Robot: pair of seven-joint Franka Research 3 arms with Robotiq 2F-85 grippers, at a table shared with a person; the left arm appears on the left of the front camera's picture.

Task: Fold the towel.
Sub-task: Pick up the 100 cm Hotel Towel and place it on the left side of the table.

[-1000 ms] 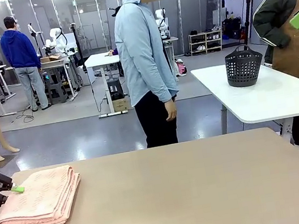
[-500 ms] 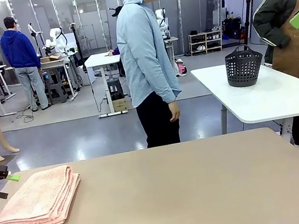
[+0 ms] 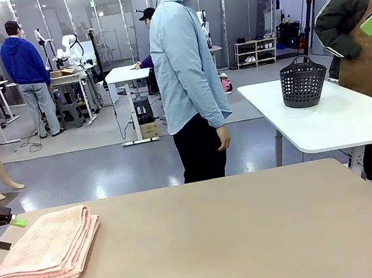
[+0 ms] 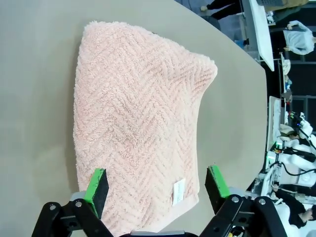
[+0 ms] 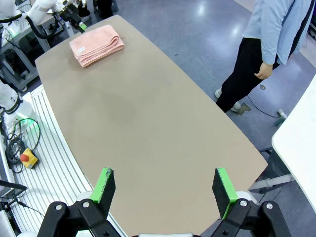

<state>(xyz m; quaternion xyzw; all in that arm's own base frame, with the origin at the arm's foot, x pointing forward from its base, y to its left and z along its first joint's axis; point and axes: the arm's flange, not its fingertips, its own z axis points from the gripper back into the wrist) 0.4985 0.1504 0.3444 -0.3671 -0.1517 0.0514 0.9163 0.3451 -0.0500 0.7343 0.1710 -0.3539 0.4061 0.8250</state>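
Towel (image 3: 47, 248) folded into thick stack, lying on tan table (image 3: 246, 243) just right of left gripper (image 3: 0, 225), not touching it. In left wrist view towel (image 4: 138, 123) spreads below and ahead of spread, empty jaws. Right gripper (image 5: 165, 185) wide open, holding nothing, well apart from towel (image 5: 96, 44). Person (image 3: 191, 81) stands beyond table's far edge.
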